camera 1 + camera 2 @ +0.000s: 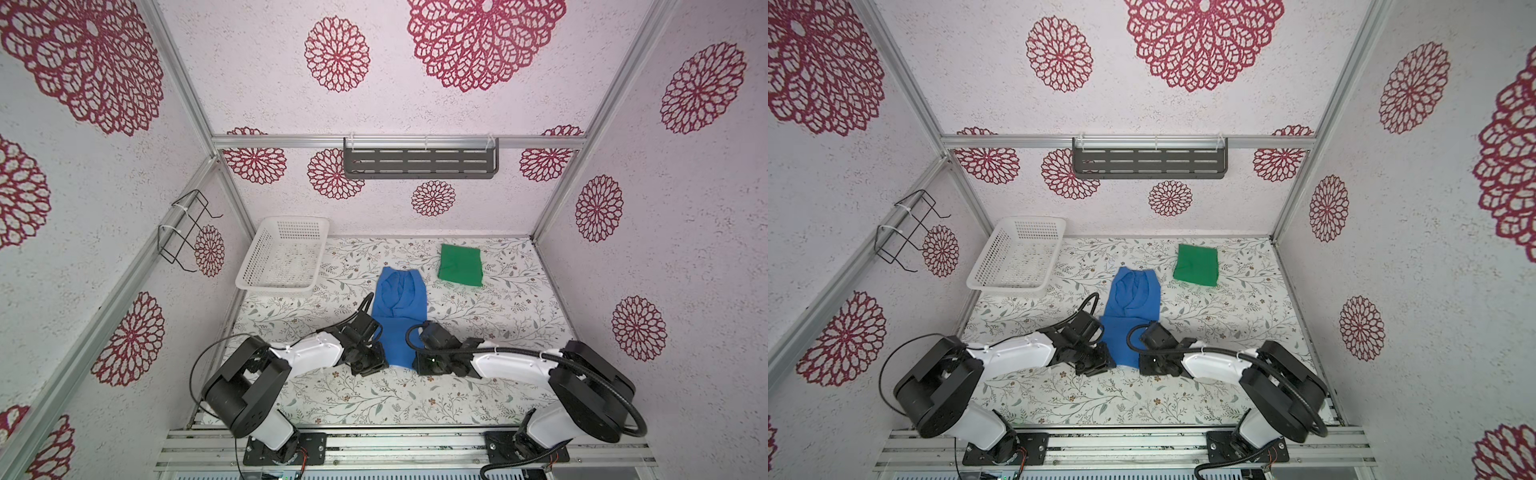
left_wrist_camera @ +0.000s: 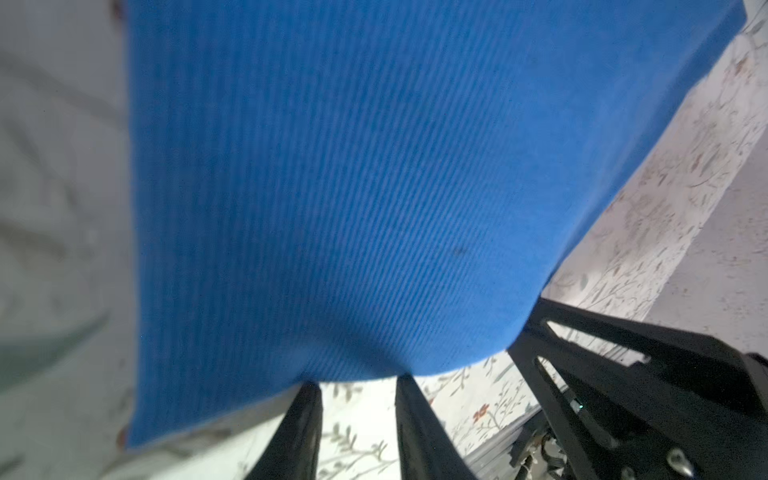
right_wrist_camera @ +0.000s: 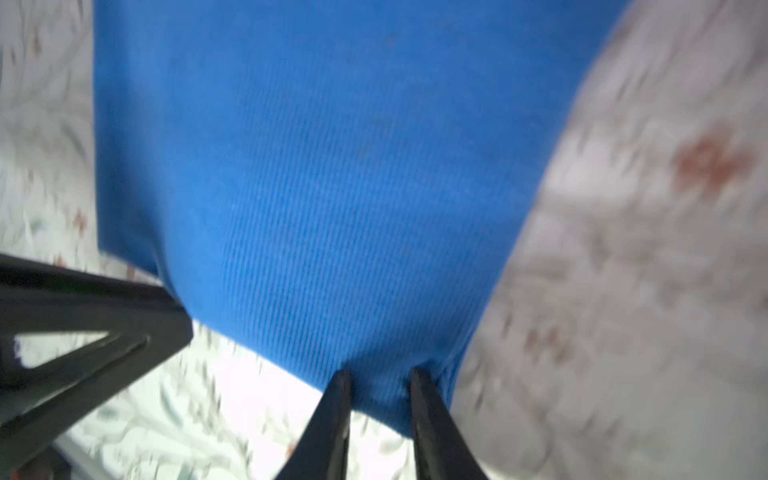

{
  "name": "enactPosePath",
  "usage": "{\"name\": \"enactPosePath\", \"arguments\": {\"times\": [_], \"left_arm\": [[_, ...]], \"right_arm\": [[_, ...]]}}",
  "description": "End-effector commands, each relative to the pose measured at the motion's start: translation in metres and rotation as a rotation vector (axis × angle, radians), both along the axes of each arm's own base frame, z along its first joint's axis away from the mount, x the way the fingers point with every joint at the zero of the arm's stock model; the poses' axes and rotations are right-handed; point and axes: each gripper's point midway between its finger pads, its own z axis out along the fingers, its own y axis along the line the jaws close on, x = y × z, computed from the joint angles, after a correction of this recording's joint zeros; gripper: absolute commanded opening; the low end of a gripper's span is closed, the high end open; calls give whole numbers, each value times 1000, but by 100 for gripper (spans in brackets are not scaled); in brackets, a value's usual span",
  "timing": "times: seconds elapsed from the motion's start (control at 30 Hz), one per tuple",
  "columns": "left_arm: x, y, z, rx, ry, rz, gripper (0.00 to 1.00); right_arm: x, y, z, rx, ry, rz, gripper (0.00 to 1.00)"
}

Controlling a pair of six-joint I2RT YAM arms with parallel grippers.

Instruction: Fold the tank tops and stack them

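The blue tank top (image 1: 400, 320) (image 1: 1133, 316) lies lengthwise mid-table, straps bunched at its far end. My left gripper (image 1: 385, 364) (image 1: 1111, 363) is at the near left corner of its hem and my right gripper (image 1: 416, 365) (image 1: 1140, 365) at the near right corner. In the left wrist view the hem of the blue tank top (image 2: 374, 166) covers the tips of the left gripper (image 2: 357, 380). In the right wrist view the blue tank top (image 3: 332, 166) puckers between the right gripper (image 3: 380, 374). The green tank top (image 1: 460, 265) (image 1: 1197, 265) lies folded at the back right.
A white perforated basket (image 1: 274, 287) (image 1: 1007, 287) stands at the back left of the floral table. A dark slotted shelf (image 1: 419, 164) hangs on the back wall and a black wire rack (image 1: 187, 232) on the left wall. Aluminium rails run along the front edge.
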Motion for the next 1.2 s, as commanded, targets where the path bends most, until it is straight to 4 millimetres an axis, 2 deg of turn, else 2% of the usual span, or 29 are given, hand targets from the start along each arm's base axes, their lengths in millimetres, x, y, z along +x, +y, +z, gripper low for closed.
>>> {"name": "enactPosePath", "arguments": {"times": [0.0,0.07,0.1,0.17,0.2,0.27,0.37,0.43,0.67,0.87,1.0,1.17], "left_arm": [[-24,10,23,-13,32,44,34],[-18,16,60,-28,-49,59,35],[-11,22,81,-34,-98,68,36],[4,32,109,-68,-152,84,37],[14,37,118,-90,-174,93,38],[33,47,124,-89,-211,107,39],[63,53,119,-68,-253,90,40],[82,48,115,-87,-271,77,42],[136,35,84,-59,-265,14,42],[152,31,52,-67,-207,4,42],[152,35,39,-50,-179,4,43],[148,33,20,-64,-136,7,43]], "right_arm": [[-31,-12,4,-10,81,-54,29],[-30,-20,21,-4,54,-50,31],[-24,-27,31,3,31,-59,32],[-12,-41,47,34,8,-80,35],[-4,-50,52,48,3,-100,36],[9,-64,61,66,-16,-131,37],[27,-77,69,87,-49,-175,37],[36,-79,69,111,-61,-199,37],[68,-78,54,177,-75,-266,36],[93,-66,44,217,-84,-278,31],[102,-56,35,228,-65,-259,30],[107,-49,22,233,-38,-247,34]]}}
